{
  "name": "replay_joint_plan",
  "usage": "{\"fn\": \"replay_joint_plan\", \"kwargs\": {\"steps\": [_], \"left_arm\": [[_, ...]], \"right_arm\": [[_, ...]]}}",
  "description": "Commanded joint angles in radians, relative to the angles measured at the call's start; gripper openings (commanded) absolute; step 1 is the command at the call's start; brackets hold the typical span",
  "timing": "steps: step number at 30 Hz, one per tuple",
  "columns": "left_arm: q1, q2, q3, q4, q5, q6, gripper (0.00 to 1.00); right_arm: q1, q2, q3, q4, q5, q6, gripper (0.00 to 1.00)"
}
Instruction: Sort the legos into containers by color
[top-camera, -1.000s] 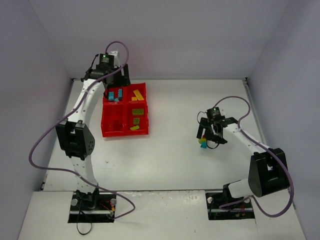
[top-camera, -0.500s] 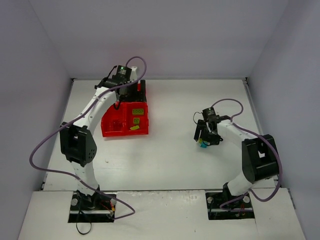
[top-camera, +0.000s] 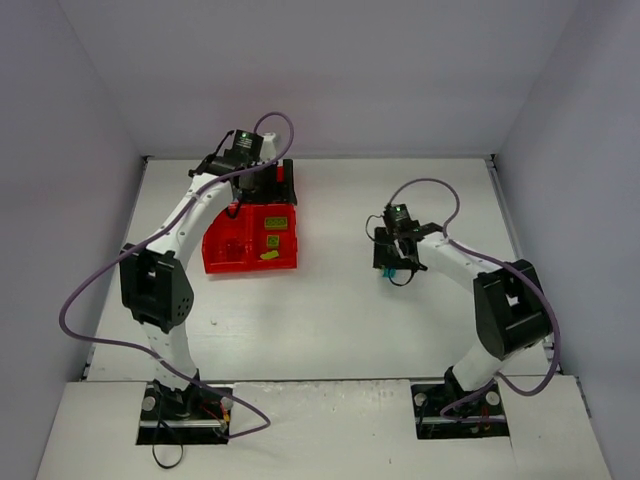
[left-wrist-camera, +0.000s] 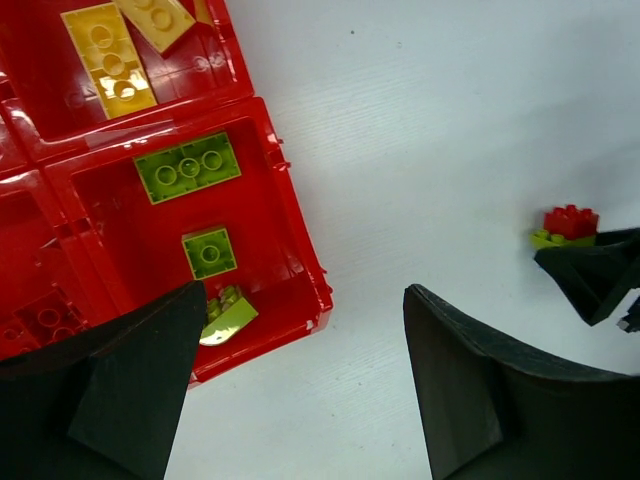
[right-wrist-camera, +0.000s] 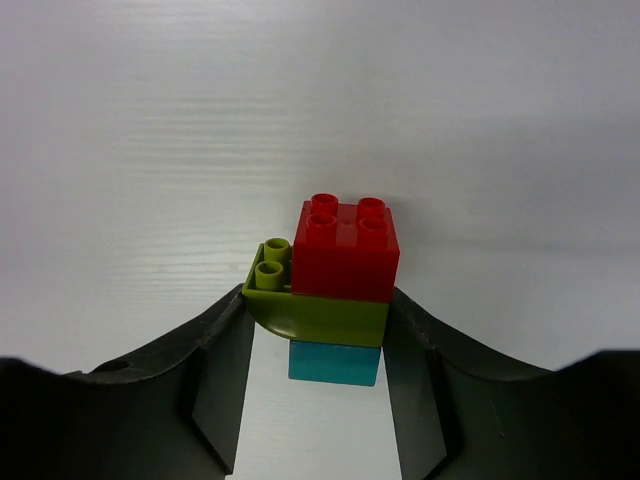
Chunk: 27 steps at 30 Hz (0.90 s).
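Out on the right side of the white worktop (top-camera: 330, 320), well apart from the translucent red plastic tray (top-camera: 250, 262), my right jaws were narrowed onto a stack of small plastic bricks (right-wrist-camera: 338, 300): a red square brick (right-wrist-camera: 345, 250) on a lime-green curved piece (right-wrist-camera: 320, 315) on a cyan brick (right-wrist-camera: 335, 362). Both fingers (right-wrist-camera: 215, 380) pressed the flanks of the green piece only, with the red brick standing proud above them. I could not tell whether the stack was off the worktop. My left jaws stood wide open and empty over the tray, where flat yellow bricks (left-wrist-camera: 108, 60) and green bricks (left-wrist-camera: 188, 167) lay in separate compartments. I judged the step to be picking up a mixed stack that belonged in no single compartment. To do it well, I reckoned on a firm, steady squeeze on the middle piece and a straight, level lift, so the cyan brick would not peel off below. Carrying it toward the open left jaws seemed wise, since they could pull the red brick off the top. Dropping the stack whole would spoil the sort.
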Motion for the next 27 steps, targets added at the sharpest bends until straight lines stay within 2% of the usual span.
{"fn": "replay_joint_plan", "kwargs": {"steps": [1,6,8,13,21,27], "left_arm": [[0.003,-0.054,0.064,0.023,0.092,0.0,0.73],[0.003,-0.053,0.067,0.029,0.255,0.024,0.73],[0.003,-0.057,0.056,0.05,0.327,0.015,0.73],[0.003,-0.059,0.033,0.116,0.539,-0.031,0.73],[-0.01,-0.041,0.025,0.166,0.585,-0.071,0.73],[-0.027,-0.001,0.045,0.169,0.56,-0.086,0.73]], "right_arm": [[0.086,-0.037,0.115,0.151,-0.05,-0.174,0.0],[0.129,-0.101,0.125,0.368,-0.239,-0.442,0.0],[0.135,-0.129,0.129,0.401,-0.317,-0.52,0.0],[0.139,-0.135,0.177,0.415,-0.426,-0.585,0.05],[0.153,-0.138,0.213,0.418,-0.5,-0.597,0.08],[0.166,-0.138,0.238,0.404,-0.508,-0.602,0.09]]}}
